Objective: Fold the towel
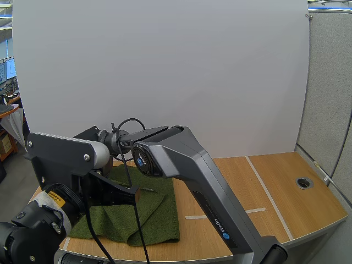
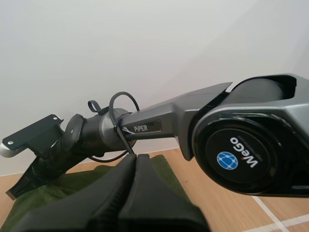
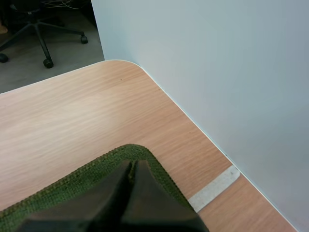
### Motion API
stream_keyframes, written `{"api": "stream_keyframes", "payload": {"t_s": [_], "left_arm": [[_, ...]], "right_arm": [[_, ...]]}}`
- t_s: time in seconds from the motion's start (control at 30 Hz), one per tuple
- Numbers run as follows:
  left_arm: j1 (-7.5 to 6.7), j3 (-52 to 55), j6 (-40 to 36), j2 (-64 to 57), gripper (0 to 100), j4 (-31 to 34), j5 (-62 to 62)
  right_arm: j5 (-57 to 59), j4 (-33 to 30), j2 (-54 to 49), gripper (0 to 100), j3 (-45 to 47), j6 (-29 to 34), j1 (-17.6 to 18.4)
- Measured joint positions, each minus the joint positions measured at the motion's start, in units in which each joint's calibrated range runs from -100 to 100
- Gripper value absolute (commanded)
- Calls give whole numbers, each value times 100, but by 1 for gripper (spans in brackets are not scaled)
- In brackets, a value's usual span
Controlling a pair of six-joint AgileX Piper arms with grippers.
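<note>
Green towel [image 1: 157,215] lies on the left near part of the wooden table [image 1: 275,214], just by the near edge. It is not flat; a thick fold runs along its near side.

The left gripper [image 2: 136,159] hangs over the towel. Its two black fingers are pressed together into one dark wedge, and nothing is between them. It does not touch the cloth.

The right arm [image 1: 214,198] reaches from the near right across the table to the left, with its elbow high over the towel. The right gripper [image 3: 131,165] is above the far left part of the towel, near the towel's rounded corner. Its fingers are also clenched together. I cannot tell whether any cloth is caught at the tips.

Beyond that corner is bare wood, and a white board [image 1: 165,71] stands along the far side of the table. To the right of the towel, white tape lines [image 1: 268,196] cross the wood. Far to the right there is a round hole [image 1: 303,182] in the table.
</note>
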Motion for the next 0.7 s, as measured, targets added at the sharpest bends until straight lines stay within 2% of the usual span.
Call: {"api": "stream_keyframes", "payload": {"t_s": [0.03,0.07,0.27,0.33,0.37,0.6,0.7], "left_arm": [[0,0,0,0,0,0,0],[0,0,0,0,0,0,0],[0,0,0,0,0,-3,0],[0,0,0,0,0,-3,0],[0,0,0,0,0,-3,0],[0,0,0,0,0,-14,0],[0,0,0,0,0,-14,0]], "right_arm": [[-11,0,0,0,0,0,25],[-19,0,0,6,0,0,38],[-130,0,0,81,0,0,67],[-215,25,0,96,0,-12,67],[-265,38,0,100,0,-12,67],[-325,17,0,100,0,-12,67],[-89,-185,-167,100,0,-12,67]]}}
